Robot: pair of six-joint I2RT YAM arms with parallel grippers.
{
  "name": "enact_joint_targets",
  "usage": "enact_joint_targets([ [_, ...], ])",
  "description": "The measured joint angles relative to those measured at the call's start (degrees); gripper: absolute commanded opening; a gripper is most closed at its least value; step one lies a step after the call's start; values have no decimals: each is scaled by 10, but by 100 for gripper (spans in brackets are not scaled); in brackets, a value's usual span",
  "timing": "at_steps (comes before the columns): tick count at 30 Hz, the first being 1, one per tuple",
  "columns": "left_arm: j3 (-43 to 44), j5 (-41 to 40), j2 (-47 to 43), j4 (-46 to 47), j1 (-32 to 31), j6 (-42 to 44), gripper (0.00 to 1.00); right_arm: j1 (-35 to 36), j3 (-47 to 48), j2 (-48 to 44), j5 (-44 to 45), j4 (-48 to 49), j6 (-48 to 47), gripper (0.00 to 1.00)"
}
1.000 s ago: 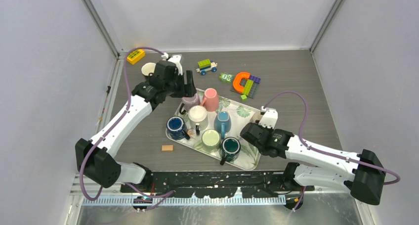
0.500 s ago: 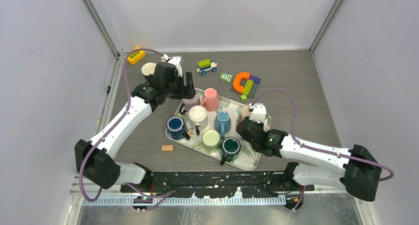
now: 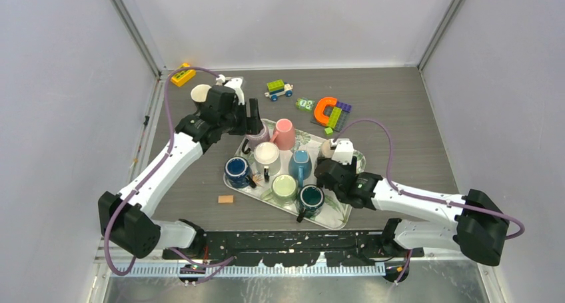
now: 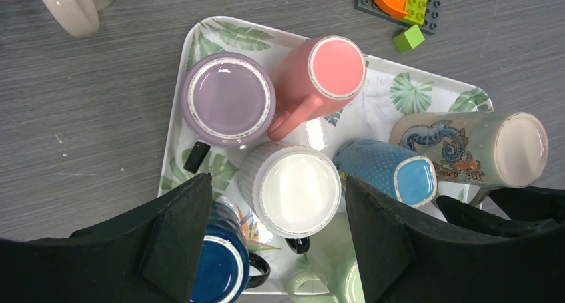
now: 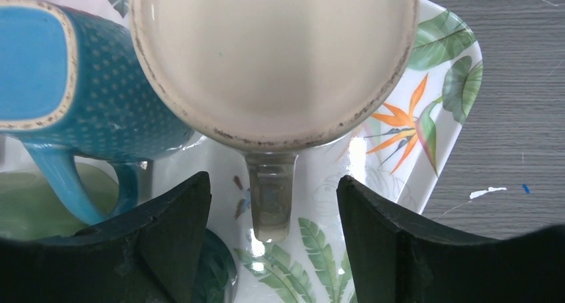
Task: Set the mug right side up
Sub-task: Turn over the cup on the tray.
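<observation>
One cream mug (image 5: 273, 56) stands bottom-up just ahead of the open right pincer (image 5: 272, 190), its handle between the fingers (image 5: 166, 250). The turning is not yet begun. The left pincer (image 4: 276, 182) hangs open too.

Toy car (image 3: 280, 88), perhaps wooden block (image 3: 226, 199).

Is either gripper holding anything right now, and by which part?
Nothing is held. Both the left gripper and right gripper are open; the right one hovers over the upside-down beige mug.
</observation>
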Motion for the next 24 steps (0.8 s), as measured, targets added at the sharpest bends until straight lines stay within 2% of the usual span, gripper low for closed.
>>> enact_joint_targets([
  [16,0,2,0,0,0,4,75,-50,93,28,-41,-83,63,73],
  [24,0,2,-1,0,0,10,75,-56,93,32,-46,-96,72,60],
])
